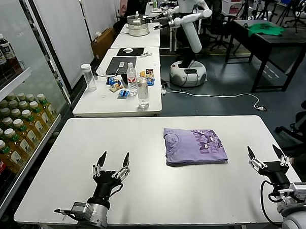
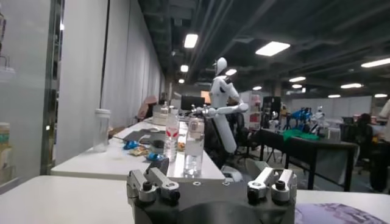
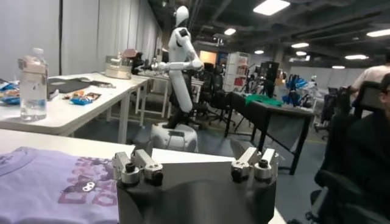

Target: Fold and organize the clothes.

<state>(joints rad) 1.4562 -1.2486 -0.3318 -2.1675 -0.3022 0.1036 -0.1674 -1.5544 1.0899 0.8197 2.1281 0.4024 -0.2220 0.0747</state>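
We can read no text anywhere; the print on the shirt (image 1: 195, 145) and the bottle labels (image 1: 132, 80) are too small to make out.

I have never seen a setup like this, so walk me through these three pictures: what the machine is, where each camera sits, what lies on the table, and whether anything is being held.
This is a two-armed robot standing at a white table. The wide picture comes from a camera on its head, looking down at the work. Each arm ends in a two-fingered tool: the left tool shows at the lower left, the right tool at the lower right.

The other two pictures come from cameras on the wrists, looking out low over each tool's base, so you see the room behind, with another white robot standing there.

On the table lies one purple T-shirt, folded into a neat rectangle with its small print facing up. Both tools are open and hold nothing; each sits near the table's front edge, apart from the shirt.
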